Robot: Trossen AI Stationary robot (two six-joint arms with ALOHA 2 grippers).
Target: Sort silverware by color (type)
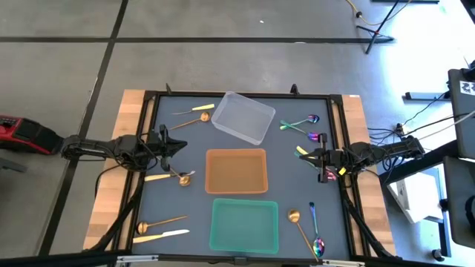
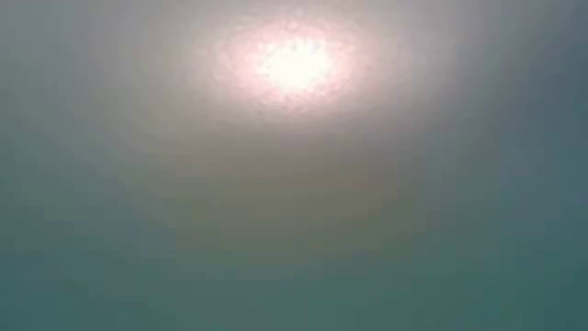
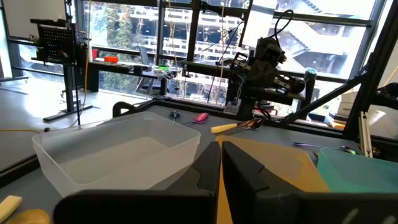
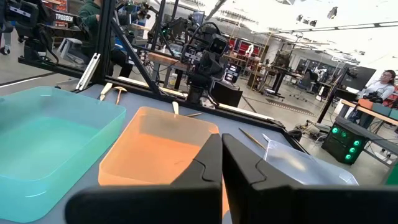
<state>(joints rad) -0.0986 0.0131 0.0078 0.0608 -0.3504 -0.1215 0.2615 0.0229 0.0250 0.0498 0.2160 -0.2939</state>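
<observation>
I hold both hands narrow, fingers almost touching, empty. Left hand sits above a pale knife and copper spoon left of the orange bin; I should open, descend squarely, pinch one handle. Right hand waits among rainbow spoons.
</observation>
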